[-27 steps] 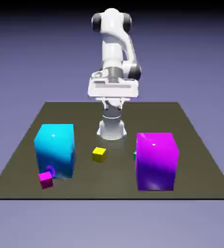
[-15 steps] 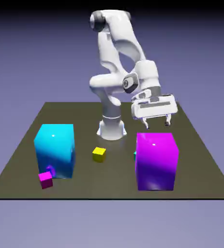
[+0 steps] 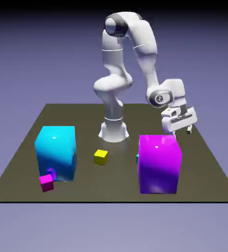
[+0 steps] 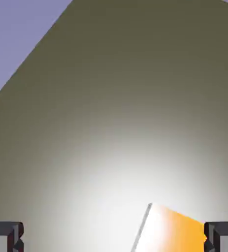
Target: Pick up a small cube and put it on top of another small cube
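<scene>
Pincer (image 4: 114, 236) open, empty; orange-red cube (image 4: 172, 231) near one fingertip.

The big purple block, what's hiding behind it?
A tiny teal sliver peeks out at the big purple block's left edge. The block covers the rest, so what it is can't be told. The claw hangs above the table behind it.

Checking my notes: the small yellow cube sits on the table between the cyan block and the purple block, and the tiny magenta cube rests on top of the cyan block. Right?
One thing is wrong. The exterior view shows the magenta cube on the table at the cyan block's lower front corner, not on top of it. The yellow cube does sit on the table between the cyan block and the purple block.
</scene>
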